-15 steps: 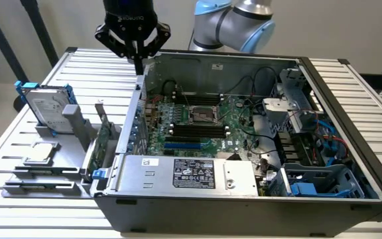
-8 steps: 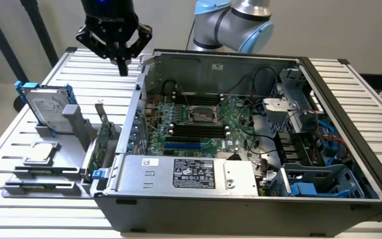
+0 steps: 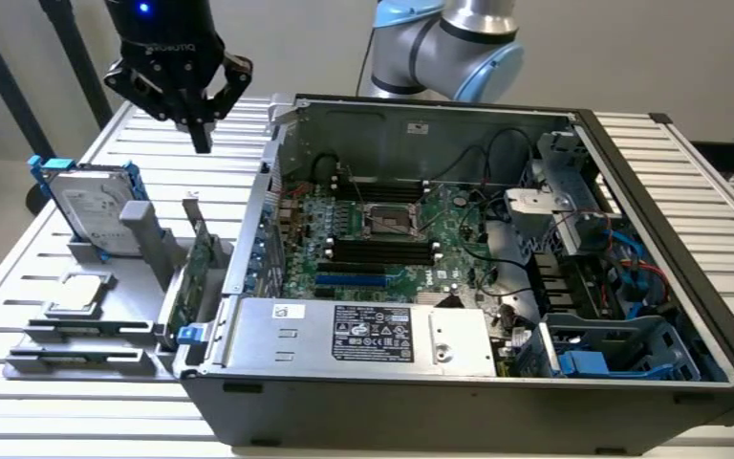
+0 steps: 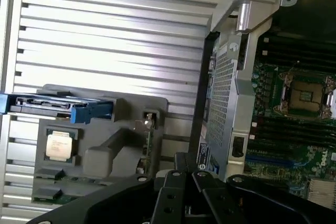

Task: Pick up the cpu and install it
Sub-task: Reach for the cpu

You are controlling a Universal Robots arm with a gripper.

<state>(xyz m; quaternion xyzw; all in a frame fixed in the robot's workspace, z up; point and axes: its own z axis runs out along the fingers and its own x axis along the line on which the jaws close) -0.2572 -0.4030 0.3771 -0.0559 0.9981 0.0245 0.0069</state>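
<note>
The cpu (image 3: 77, 293), a small flat square chip with a dull silver metal top and a thin pale rim, is not in the grasp. The fingers of the black two-finger gripper (image 3: 202, 142) are drawn together to a single tip with nothing between them, pointing straight down. The gripper hangs well above the slatted aluminium table (image 3: 87, 411).

On a clock face laid over the exterior view, the chip sits at about 7 o'clock from that tip and well below it. It lies flat in a shallow recess of a grey plastic parts holder (image 3: 150, 239), metal top up. The recess probably fixes its position and leaves its top and edges free for a grasp from above.

Being square, the chip has no real long axis. Its edges run parallel with the holder's own, roughly along the 12-to-6 line.

At 12 o'clock from the chip a silver hard drive with blue brackets (image 3: 87, 206) stands on edge in the same holder.

At about 2 o'clock from the chip, inside the open grey computer case (image 3: 622, 172), the empty square processor socket (image 3: 390, 222) faces up on the green motherboard (image 3: 457, 258).

The pick-up appears not yet begun.
</note>
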